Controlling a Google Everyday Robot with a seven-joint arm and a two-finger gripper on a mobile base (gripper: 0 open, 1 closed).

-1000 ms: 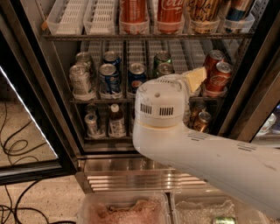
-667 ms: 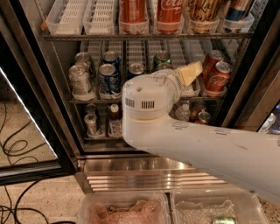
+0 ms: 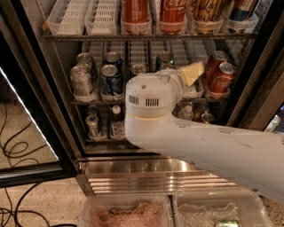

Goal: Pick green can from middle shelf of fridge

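The green can (image 3: 163, 59) stands on the middle shelf (image 3: 91, 101) of the open fridge (image 3: 53, 84), in a centre lane. Only its top and upper body show above my arm. My gripper (image 3: 191, 73) reaches into the middle shelf just right of the green can and a little in front of it. Only its cream tip shows past my white wrist housing (image 3: 148, 101). Blue Pepsi cans (image 3: 111, 79) stand to the left and red cola cans (image 3: 220, 73) to the right.
Silver cans (image 3: 81, 80) fill the far-left lane. The upper shelf holds white trays (image 3: 71, 15) and red cans (image 3: 171, 13). Small bottles (image 3: 116, 122) sit on the lower rack. The glass door (image 3: 26, 128) hangs open at left. Cables (image 3: 13, 150) lie on the floor. Plastic bins (image 3: 128, 213) sit below.
My arm has shifted a little left. The cans have not moved.
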